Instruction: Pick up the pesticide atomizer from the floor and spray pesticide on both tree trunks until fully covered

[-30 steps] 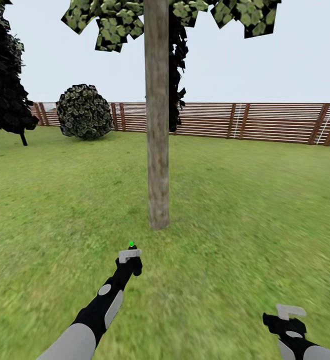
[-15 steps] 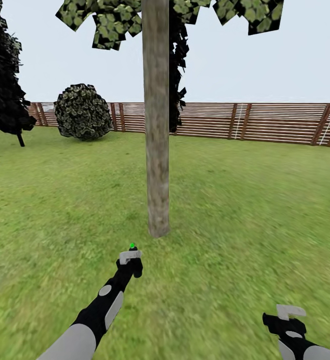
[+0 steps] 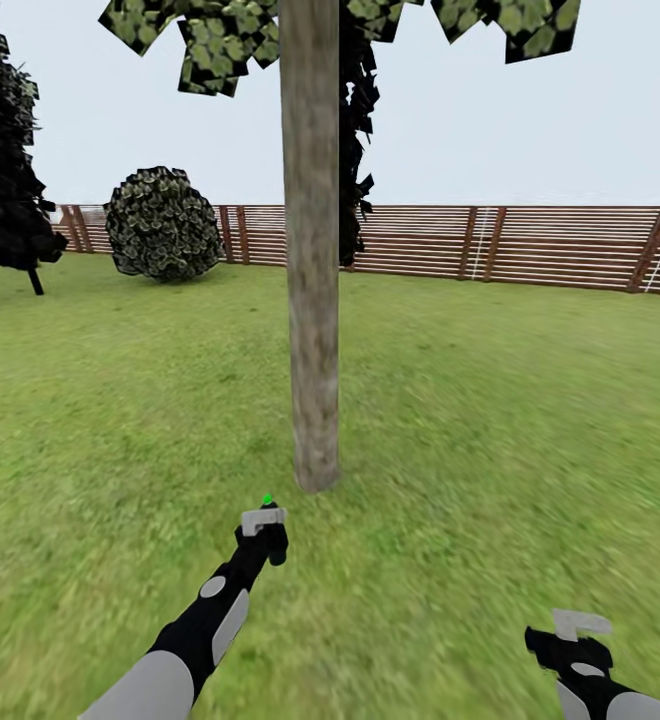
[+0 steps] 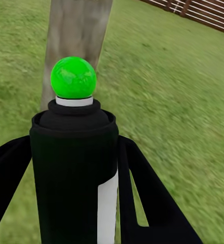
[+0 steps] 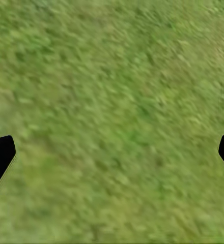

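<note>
1. Head view: we face a tree trunk, thick, grey-brown, upright, rising from the lawn straight ahead. Its leafy canopy spreads across the top of the pic.
2. Head view, L side: our left gripper reaches fwd at the end of the black-and-grey arm, w/ the pesticide atomizer in it. Only the green spot and a bit of pale grey show past the fingers. The bottle sits near the trunk base, not touching it.
3. Head view, R side: our right gripper hangs low over grass at the bottom R corner, well apart from the trunk and from the other arm. We can't judge its opening from here.
4. Head view, bkgd: brown slat fence runs across behind the trunk; round shrub stands in front of it to the L; dark tree at far L edge.
5. Left wrist view: black bottle body w/ white label strip held betw. the two black fingers, which are clamped against its sides. Green ball on top points at the trunk just beyond.
6. Right wrist view: blurred grass, w/ black fingertips at both edges, spread wide apart and holding nothing.
</note>
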